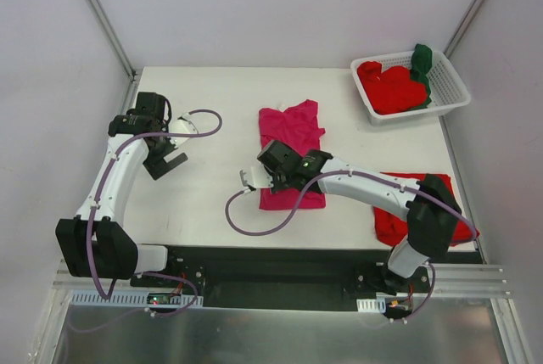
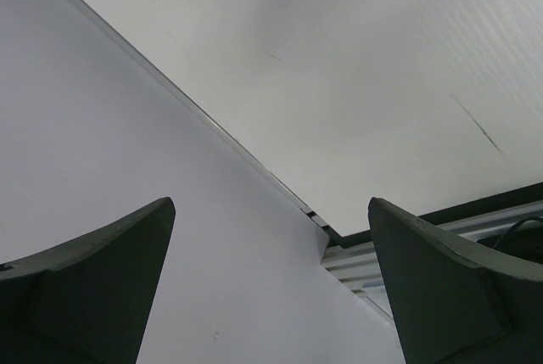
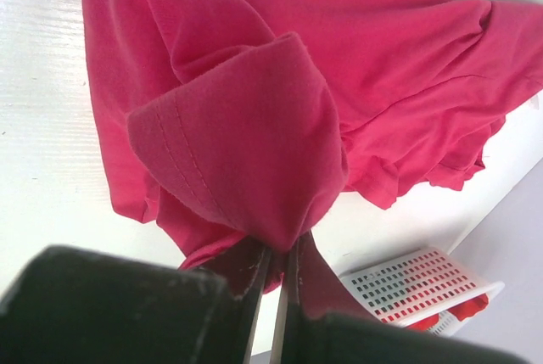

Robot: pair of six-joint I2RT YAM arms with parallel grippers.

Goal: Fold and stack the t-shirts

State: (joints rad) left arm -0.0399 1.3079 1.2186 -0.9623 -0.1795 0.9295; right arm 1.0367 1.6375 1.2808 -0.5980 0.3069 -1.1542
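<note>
Right wrist, closest in: we've got the right gripper [image 3: 280, 255] clamped narrow on a hemmed fold of the pink shirt [image 3: 356, 75]. The cloth is bunched right over the fingertips and the rest drapes down onto the table [image 3: 42, 126].

Here's our worry. That's a small bite near the hem, so a quick pull could slip it free. We can't tell how many layers are caught, and a stray under-layer would drag and skew the fold. Nothing pins the shirt either, so to our eye the whole thing could slide rather than fold. The forearm crossing its near half might rumple it too.

From above, that gripper [image 1: 254, 179] sits over the shirt's near half. The pink shirt [image 1: 293, 125] runs away from it toward the far side, mid-table, and its far end is already rumpled.

Off to the left, well apart, the left gripper [image 1: 165, 163] hangs with jaws wide and nothing between them. Its own camera shows the left gripper [image 2: 271, 204] facing only wall and table edge.

Near the right edge, a red shirt [image 1: 386, 221] lies under the right arm's elbow. Far right corner: the basket [image 1: 454, 99] holds more red shirts [image 1: 390, 88] and a green shirt [image 1: 422, 60].
</note>
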